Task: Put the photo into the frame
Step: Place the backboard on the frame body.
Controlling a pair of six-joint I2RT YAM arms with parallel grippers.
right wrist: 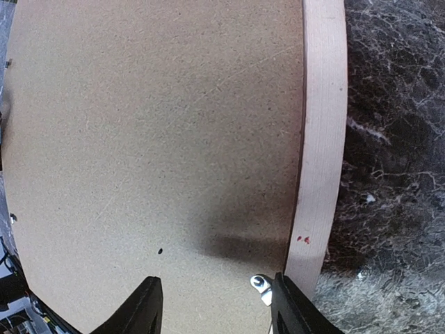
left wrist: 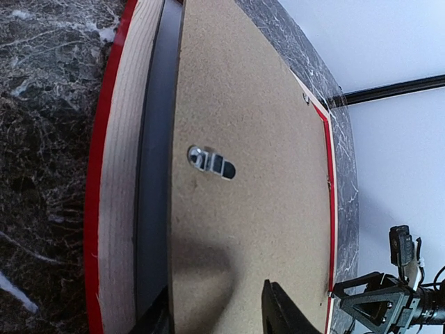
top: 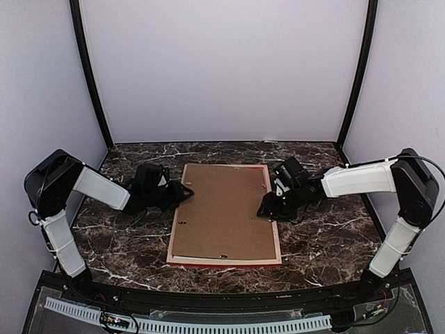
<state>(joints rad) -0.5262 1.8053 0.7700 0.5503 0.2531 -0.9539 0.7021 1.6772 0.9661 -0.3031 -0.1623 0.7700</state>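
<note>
Brown backing board [top: 222, 212] covers the face-down frame [top: 222, 262] at the table [top: 327, 243] centre, photo unseen; my left gripper [top: 183, 193] and right gripper [top: 265, 209] hover at opposite rails with jaws apart and empty, so pressing both edges evenly looks right.

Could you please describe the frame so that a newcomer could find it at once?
In the middle of the dark marble table lies one large flat rectangle. The frame is its thin outer rail, pale wood on top with a red edge, unlike the plain brown backing board it surrounds.

One overhead, two wrist close-ups of frame [top: 224, 263]
</note>
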